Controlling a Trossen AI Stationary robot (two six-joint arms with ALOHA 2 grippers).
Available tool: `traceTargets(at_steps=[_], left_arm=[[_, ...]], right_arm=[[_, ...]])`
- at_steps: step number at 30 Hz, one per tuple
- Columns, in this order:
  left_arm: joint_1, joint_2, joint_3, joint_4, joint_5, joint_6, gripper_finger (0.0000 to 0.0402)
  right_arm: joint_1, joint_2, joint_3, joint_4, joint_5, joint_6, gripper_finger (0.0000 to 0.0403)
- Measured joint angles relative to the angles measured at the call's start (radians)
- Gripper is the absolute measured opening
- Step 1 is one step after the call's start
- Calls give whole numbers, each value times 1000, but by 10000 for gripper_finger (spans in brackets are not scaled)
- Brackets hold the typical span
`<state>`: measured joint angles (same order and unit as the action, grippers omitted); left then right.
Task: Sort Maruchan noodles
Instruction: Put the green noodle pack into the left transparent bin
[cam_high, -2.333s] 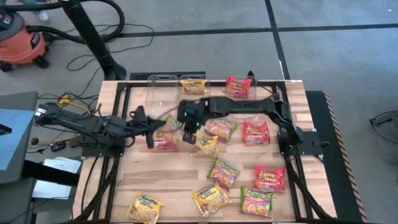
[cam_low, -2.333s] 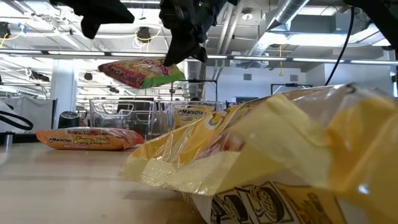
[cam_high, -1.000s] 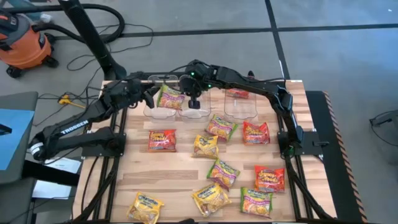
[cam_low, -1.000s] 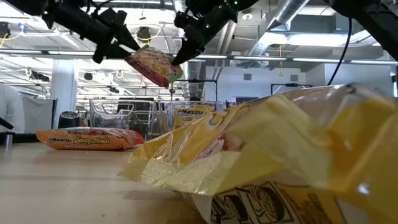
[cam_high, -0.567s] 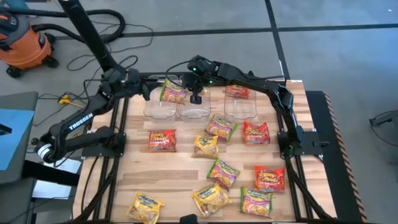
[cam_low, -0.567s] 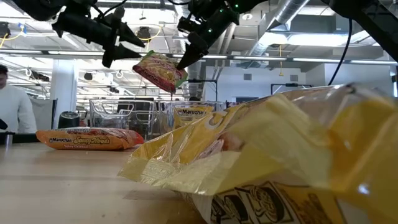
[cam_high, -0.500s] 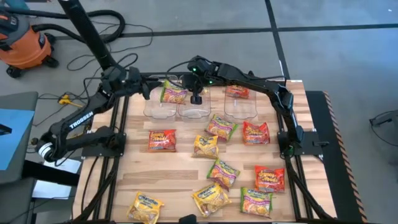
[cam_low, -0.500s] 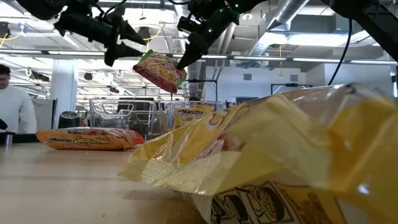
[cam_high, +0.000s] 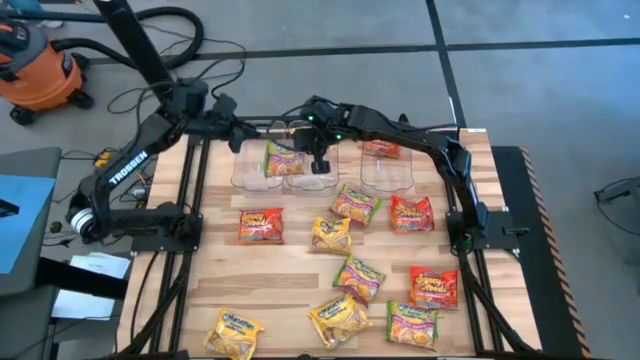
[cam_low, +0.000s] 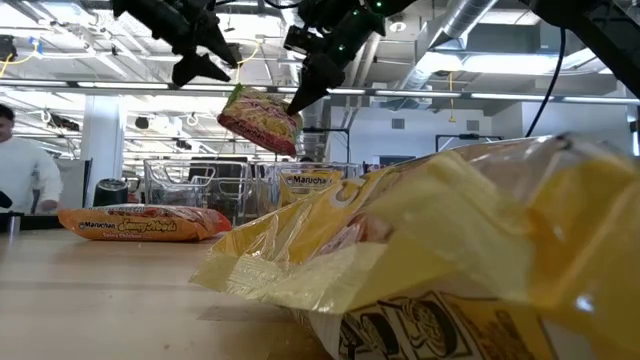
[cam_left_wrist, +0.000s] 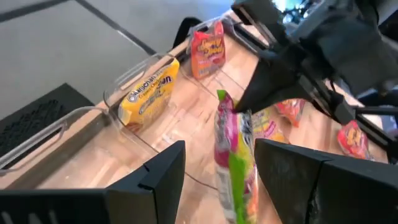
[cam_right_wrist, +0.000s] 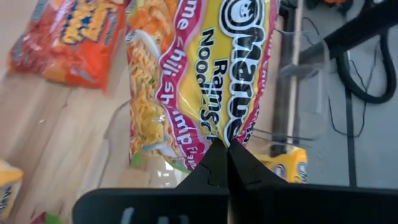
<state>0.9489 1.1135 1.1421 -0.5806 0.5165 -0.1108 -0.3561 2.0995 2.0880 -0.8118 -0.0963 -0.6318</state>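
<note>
Holding: my right pincer (cam_high: 318, 158) pinches a green-pink noodle packet (cam_high: 283, 160) by its edge — in the air above the clear bins (cam_high: 258, 172).
Left pincer (cam_high: 243, 131): spread, just beside the packet — not touching it.

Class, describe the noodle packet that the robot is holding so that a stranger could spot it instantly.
Find the clear bins along the table's far edge. Above the left ones hangs a green-and-pink packet, pinched by the right pincer. It alone is off the table.
</note>
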Motion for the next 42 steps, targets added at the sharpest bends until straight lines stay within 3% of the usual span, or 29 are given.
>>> traceTargets(at_steps=[7, 15, 30, 39, 42], left_arm=[[-20, 69, 92, -163, 3, 85, 182], [-91, 136, 94, -223, 78, 34, 182], [-239, 198, 94, -236, 89, 16, 182], [-279, 198, 94, -251, 27, 10, 182], [-287, 198, 94, -254, 30, 10, 182]], right_arm=[[54, 0, 0, -3, 0, -30, 2], [102, 0, 0, -3, 21, -48, 4], [120, 0, 0, -24, 49, -50, 6], [126, 0, 0, -24, 52, -50, 7], [133, 0, 0, -14, 100, -53, 7]])
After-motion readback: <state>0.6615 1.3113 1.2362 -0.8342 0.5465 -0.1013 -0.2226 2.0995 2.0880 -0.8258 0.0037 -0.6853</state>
